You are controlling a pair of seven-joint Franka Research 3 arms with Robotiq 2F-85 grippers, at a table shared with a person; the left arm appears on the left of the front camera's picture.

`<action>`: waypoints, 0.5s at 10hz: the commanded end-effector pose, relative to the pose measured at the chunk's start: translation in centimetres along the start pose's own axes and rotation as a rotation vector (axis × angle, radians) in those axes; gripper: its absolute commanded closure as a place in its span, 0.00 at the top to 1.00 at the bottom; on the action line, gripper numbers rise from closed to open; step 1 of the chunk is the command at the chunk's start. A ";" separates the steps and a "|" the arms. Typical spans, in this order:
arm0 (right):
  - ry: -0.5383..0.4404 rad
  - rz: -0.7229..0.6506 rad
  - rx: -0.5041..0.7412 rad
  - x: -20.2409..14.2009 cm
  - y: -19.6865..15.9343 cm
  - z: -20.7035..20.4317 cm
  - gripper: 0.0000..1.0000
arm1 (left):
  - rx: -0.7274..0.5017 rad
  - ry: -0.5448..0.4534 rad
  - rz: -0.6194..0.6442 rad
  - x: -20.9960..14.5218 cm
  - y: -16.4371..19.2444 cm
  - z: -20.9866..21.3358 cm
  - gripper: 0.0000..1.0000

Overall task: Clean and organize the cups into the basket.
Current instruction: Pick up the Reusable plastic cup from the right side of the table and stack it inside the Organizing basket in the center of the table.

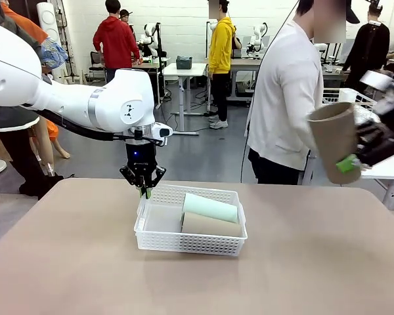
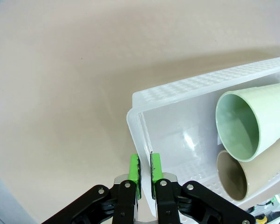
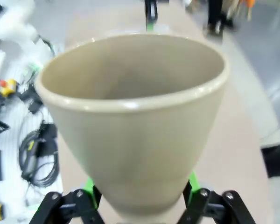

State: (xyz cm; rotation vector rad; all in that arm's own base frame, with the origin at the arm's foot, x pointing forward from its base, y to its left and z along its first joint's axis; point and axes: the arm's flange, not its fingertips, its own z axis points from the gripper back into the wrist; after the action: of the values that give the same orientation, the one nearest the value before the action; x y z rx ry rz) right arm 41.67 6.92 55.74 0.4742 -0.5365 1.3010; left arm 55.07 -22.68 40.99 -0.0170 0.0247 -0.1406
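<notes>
Surface (image 1: 315, 262) up front is plain tan, with the basket (image 1: 190, 244) sitting on it around the middle. Two cups lie on their sides in the basket's right half, touching: mint cup (image 1: 210, 207) at the back, tan cup (image 1: 210, 225) in front. From the front you get their sides, while the left wrist view looks straight into both open mouths. A third cup (image 1: 335, 141) is up in the air at the right edge, tilted. The right gripper (image 1: 349, 161) has it near its base, jaws spread wide around it. That arm is mostly cut off by the frame. Its wrist view is blurry, and the cup hides whatever's between the fingers. The left gripper (image 1: 144, 191) is pinched down to a sliver on the basket's far-left corner rim.
</notes>
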 end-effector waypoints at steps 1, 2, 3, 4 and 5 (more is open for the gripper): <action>0.271 -0.082 0.087 5.9 -1.7 -3.9 0.80 | -0.001 -0.003 0.002 -0.1 0.1 0.2 0.00; 0.349 -0.101 0.091 8.8 -1.9 -5.7 0.80 | -0.001 -0.003 0.002 -0.1 0.1 0.2 0.00; 0.414 -0.110 0.103 11.3 -2.1 -7.4 0.80 | -0.001 -0.003 0.002 -0.1 0.1 0.2 0.00; 0.473 -0.118 0.107 13.3 -2.2 -9.0 0.80 | -0.001 -0.003 0.002 -0.1 0.1 0.2 0.00; 0.519 -0.125 0.115 15.3 -2.5 -10.7 0.80 | -0.001 -0.003 0.002 -0.1 0.1 0.2 0.00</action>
State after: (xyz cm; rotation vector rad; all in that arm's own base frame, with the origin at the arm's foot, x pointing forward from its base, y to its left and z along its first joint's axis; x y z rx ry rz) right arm 46.22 23.54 54.84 0.2434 -0.0617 1.2724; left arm 55.07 -22.67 40.99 -0.0170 0.0247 -0.1405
